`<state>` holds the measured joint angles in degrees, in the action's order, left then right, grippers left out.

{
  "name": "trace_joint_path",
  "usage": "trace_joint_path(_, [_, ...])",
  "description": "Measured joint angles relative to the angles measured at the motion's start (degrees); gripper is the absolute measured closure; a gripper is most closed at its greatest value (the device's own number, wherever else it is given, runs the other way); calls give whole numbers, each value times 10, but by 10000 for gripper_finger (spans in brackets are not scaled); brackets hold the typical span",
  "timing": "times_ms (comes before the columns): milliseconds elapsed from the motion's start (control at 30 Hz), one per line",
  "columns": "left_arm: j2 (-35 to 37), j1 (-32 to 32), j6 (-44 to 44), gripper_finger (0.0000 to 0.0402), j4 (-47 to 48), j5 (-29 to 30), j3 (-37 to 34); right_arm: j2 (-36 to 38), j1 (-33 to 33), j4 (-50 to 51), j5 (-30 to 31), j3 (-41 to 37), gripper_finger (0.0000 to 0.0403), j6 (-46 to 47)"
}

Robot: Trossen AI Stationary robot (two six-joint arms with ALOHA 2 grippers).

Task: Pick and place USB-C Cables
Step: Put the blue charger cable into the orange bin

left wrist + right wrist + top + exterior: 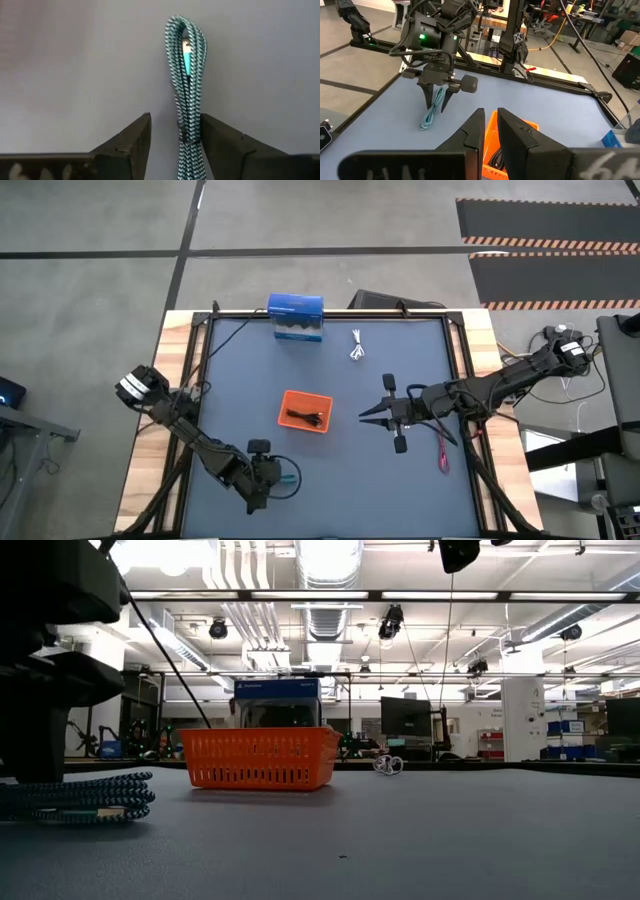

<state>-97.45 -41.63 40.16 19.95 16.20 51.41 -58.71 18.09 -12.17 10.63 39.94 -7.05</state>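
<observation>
The teal-green cable (187,95) lies on the table near the near edge, also seen as the teal cable (286,475) and the teal cable (75,800). My left gripper (175,132) points down over it, open, one finger on each side of the bundle (436,100). The black cable (305,418) lies in the orange tray (292,399). The white cable (357,348) lies toward the far edge, the red cable (441,455) toward the right. My right gripper (368,417) is shut and empty, hovering right of the tray. My left gripper comes from above, pointing down, its fingers across the teal cable's bundle near one end. The bundle lies close against one finger (212,137) and apart from the other. I cannot tell whether that finger touches it. The cable lies flat on the table.
A blue box (296,317) stands at the far edge behind the tray (260,758). The dark mat has a raised black frame (455,345) around it. Open mat lies between the tray and the near edge.
</observation>
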Motion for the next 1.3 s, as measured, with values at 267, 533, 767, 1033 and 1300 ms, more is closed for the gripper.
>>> trace_joint_path(267, [1, 0, 0, 315, -4, -12, -8, 0, 0, 0, 0, 0, 360, -4])
trace_joint_path(533, [2, 1, 0, 382, -1, -41, -6, 0, 0, 0, 0, 0, 360, -5])
trace_joint_path(767, [18, 2, -1, 383, 15, -63, 1, 0, 0, 10, 0, 0, 360, -5])
trace_joint_path(1033, [70, 9, -1, 383, 23, -57, 17, 0, 0, 17, 0, 0, 360, 1])
trace_joint_path(1300, [113, 45, -5, 384, 80, -53, 50, 4, 0, 26, 1, 0, 360, -5])
